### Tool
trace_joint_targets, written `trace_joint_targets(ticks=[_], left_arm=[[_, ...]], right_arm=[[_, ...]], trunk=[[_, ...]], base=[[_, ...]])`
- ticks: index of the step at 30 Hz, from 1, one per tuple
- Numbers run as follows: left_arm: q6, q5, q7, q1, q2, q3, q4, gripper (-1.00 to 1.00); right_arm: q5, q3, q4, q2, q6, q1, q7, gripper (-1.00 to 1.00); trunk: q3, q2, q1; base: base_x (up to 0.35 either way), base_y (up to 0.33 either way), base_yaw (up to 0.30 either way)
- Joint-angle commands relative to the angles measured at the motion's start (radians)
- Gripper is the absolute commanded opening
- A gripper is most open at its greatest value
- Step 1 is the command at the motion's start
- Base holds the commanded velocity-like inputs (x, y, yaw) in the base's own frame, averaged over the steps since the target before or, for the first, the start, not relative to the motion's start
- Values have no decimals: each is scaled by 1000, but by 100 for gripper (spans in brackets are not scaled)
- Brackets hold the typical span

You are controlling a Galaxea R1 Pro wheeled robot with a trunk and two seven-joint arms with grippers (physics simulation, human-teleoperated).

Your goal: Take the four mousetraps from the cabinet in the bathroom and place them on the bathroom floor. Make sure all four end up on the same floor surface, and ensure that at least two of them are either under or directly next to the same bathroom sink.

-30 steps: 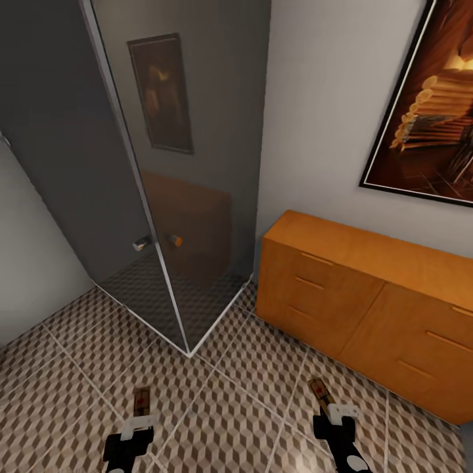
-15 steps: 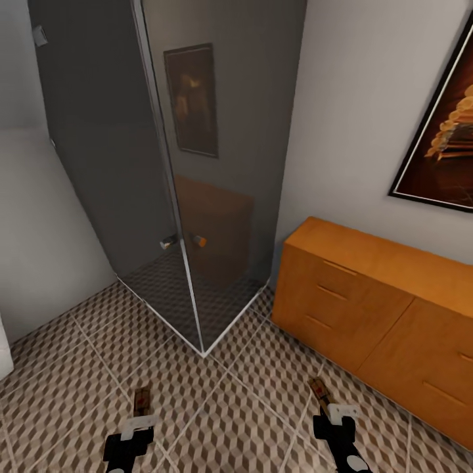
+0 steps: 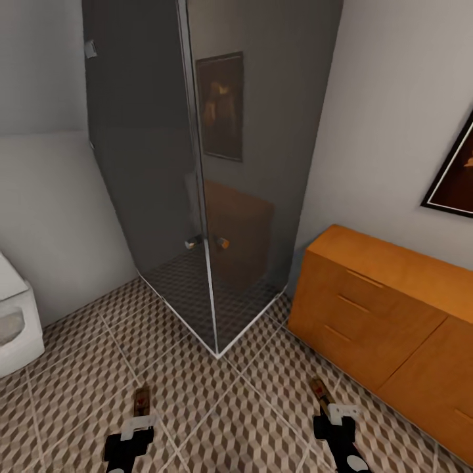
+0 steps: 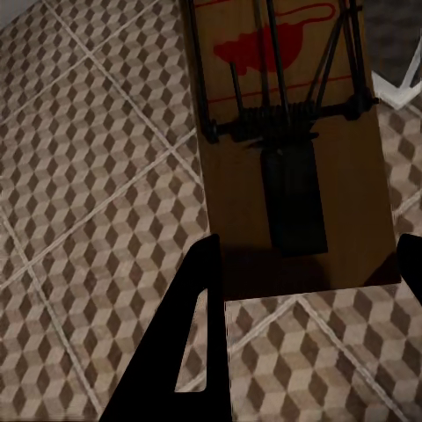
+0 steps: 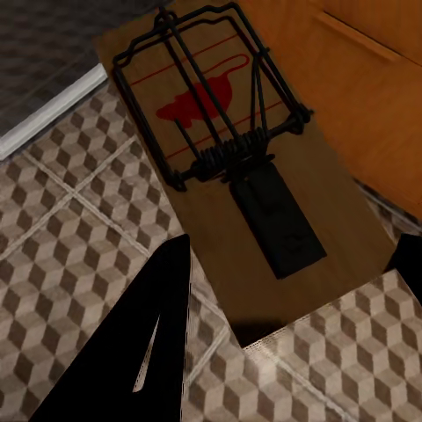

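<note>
Each of my grippers holds a mousetrap above the bathroom floor [image 3: 85, 368]. My left gripper [image 3: 139, 420] is shut on the end of a brown wooden mousetrap [image 3: 141, 399]; the left wrist view shows that mousetrap [image 4: 294, 149] with its wire parts, its near end between the dark fingers [image 4: 198, 352]. My right gripper [image 3: 338, 412] is shut on a second mousetrap [image 3: 320, 392]; that mousetrap [image 5: 237, 185] sticks out from between the fingers [image 5: 149, 352] in the right wrist view. The orange-brown cabinet [image 3: 374, 309] stands at the right with its drawers closed. The sink is out of view.
A dark glass shower enclosure [image 3: 197, 164] with a darker tiled tray fills the corner ahead, its corner pointing toward me. A white toilet [image 3: 13, 322] shows at the left edge. A framed picture [image 3: 456, 177] hangs above the cabinet. Patterned tiles stretch between shower, cabinet and toilet.
The whole view has swung left: shower and cabinet sit further right in the picture and the white toilet has come into view. Both grippers keep their mousetraps as before.
</note>
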Motion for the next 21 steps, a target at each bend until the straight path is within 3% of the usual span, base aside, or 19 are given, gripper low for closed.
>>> trace_joint_targets(ticks=[1, 21], left_arm=[[-2, -4, 5, -1, -1, -4, 2, -100], [-2, -4, 5, -1, -1, -4, 2, -100]], right_arm=[[-10, 8, 0, -1, -3, -1, -2, -100], [-10, 8, 0, -1, -3, -1, -2, -100]], trunk=[[-1, -2, 1], [24, -2, 1]], base=[[0, 0, 218], [0, 0, 218]])
